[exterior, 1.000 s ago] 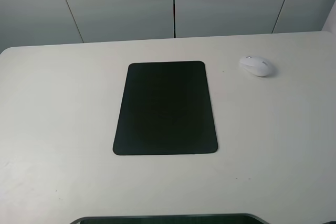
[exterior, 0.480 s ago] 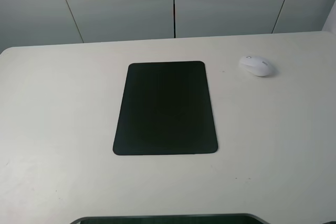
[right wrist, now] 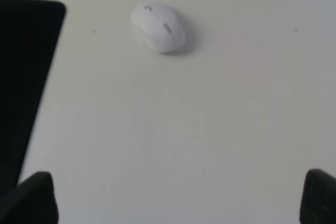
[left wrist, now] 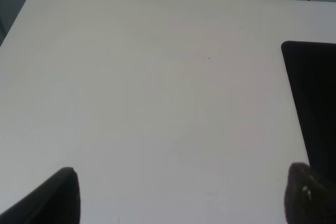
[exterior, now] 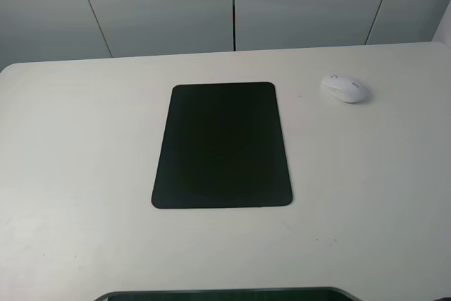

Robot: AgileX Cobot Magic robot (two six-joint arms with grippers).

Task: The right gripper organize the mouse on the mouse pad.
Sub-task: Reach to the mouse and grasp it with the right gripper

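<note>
White mouse (right wrist: 158, 27) well ahead of the right gripper (right wrist: 176, 198), fingers (right wrist: 34, 199) spread wide, mouse pad (right wrist: 21, 77) beyond one fingertip: smooth dome, liable to squirt from an off-centre squeeze.

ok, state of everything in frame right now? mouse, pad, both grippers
mouse pad: flat on the table, nothing on it.
mouse: upright on bare table, right of the mouse pad, apart from it, not gripped.
right gripper: open, empty, above the table, short of the mouse.
left gripper: open, empty, over bare table beside the mouse pad.
</note>
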